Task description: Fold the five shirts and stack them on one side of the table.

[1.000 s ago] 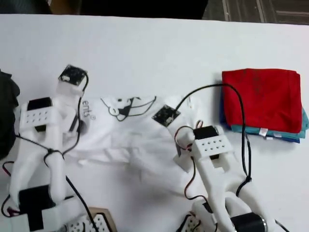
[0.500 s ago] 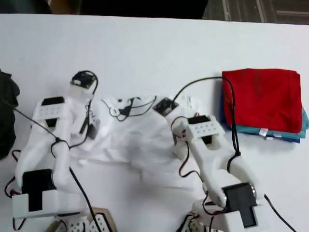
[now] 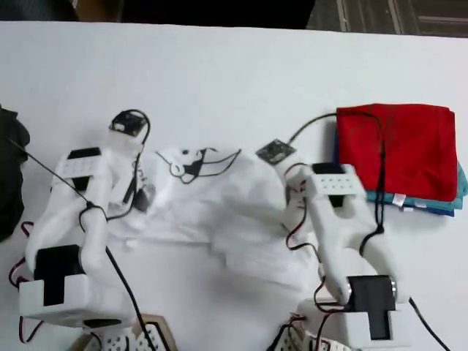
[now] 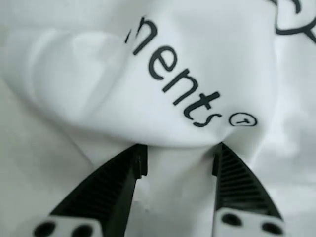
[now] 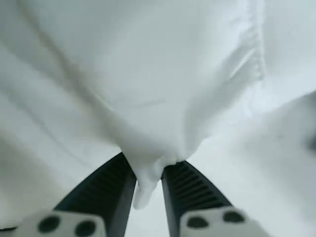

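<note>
White cotton takes up the middle of the worktop point(image 3: 219, 66): the white shirt point(image 3: 219, 208) lies crumpled between the two arms, with its black line drawing showing on the part farther from the arm bases. The left gripper point(image 4: 178, 153) sits low over the end of the white shirt that carries black lettering. Its jaws stand partly apart, and only loose fabric lies in the gap between them, with the cloth's edge at both tips, so it isn't clamped on a fold. The right gripper point(image 5: 148, 170) is at the other end of the white shirt. Its jaws are drawn close together on a narrow pinch of plain cloth, and a small tuck pokes out between them. A stitched hem runs across the fabric just beyond that pinch. In the high view the left arm stands at the left of the white shirt and the right arm at its right, both bent forward over it. Just beside the right arm, towards the right edge of the worktop, is the stack point(image 3: 439, 203) of folded shirts. The red shirt point(image 3: 417, 146) lies flat on top, with teal and blue edges showing beneath it. A black bundle point(image 3: 10, 175) lies at the left edge, well apart from the stack.
</note>
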`<state>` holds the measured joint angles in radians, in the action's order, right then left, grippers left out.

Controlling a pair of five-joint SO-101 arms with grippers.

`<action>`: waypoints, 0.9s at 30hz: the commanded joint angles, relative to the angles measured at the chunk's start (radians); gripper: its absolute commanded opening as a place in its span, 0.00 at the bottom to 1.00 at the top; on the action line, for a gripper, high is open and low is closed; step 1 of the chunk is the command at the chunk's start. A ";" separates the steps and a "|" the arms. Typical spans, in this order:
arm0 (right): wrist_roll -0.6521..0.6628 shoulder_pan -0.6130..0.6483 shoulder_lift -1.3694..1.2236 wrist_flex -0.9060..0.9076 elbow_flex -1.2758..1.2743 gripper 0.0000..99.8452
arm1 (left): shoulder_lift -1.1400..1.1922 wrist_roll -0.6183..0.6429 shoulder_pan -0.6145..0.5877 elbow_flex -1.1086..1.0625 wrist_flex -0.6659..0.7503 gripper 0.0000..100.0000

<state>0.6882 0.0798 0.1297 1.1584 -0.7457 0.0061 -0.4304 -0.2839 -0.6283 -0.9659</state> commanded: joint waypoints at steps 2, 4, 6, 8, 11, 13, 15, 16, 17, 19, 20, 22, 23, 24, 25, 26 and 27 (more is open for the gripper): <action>0.087 -0.051 0.053 0.016 0.034 0.02 | -0.003 0.005 0.000 0.012 0.011 0.24; 0.097 -0.048 0.073 0.018 0.032 0.02 | -0.003 0.005 0.000 0.012 0.011 0.24; 0.097 -0.048 0.088 0.019 0.034 0.02 | -0.003 0.005 0.000 0.012 0.009 0.24; 0.097 -0.050 0.110 0.024 0.037 0.05 | -0.006 0.005 -0.003 0.018 0.002 0.24; 0.095 -0.044 0.163 0.099 0.083 0.22 | -0.006 0.002 -0.029 0.105 -0.089 0.23; 0.097 -0.044 0.214 0.170 0.138 0.32 | -0.006 0.000 -0.046 0.203 -0.192 0.21; 0.091 -0.031 0.269 0.242 0.187 0.33 | -0.006 -0.002 -0.054 0.309 -0.293 0.19; 0.089 -0.010 0.295 0.271 0.198 0.32 | -0.006 -0.002 -0.052 0.357 -0.341 0.17; 0.089 0.021 0.318 0.297 0.198 0.31 | -0.006 -0.002 -0.049 0.401 -0.387 0.16; 0.078 0.113 0.346 0.331 0.187 0.29 | -0.006 -0.002 -0.038 0.463 -0.463 0.14; 0.063 0.162 0.352 0.329 0.173 0.29 | -0.006 -0.003 -0.029 0.473 -0.493 0.14; 0.044 0.259 0.348 0.317 0.140 0.29 | -0.006 -0.003 -0.006 0.464 -0.519 0.14; 0.043 0.297 0.340 0.291 0.118 0.29 | -0.005 -0.003 0.006 0.443 -0.517 0.14; 0.037 0.317 0.331 0.260 0.107 0.29 | -0.005 -0.003 0.020 0.420 -0.508 0.14; 0.031 0.320 0.318 0.217 0.100 0.29 | -0.005 -0.003 0.038 0.401 -0.486 0.14; 0.021 0.311 0.302 0.160 0.100 0.29 | -0.005 -0.002 0.054 0.384 -0.459 0.14; 0.006 0.286 0.283 0.097 0.100 0.29 | -0.005 0.002 0.066 0.375 -0.428 0.14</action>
<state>0.7219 0.3759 0.4335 1.3840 -0.6475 0.0077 -0.4258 -0.2562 -0.2432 -1.4461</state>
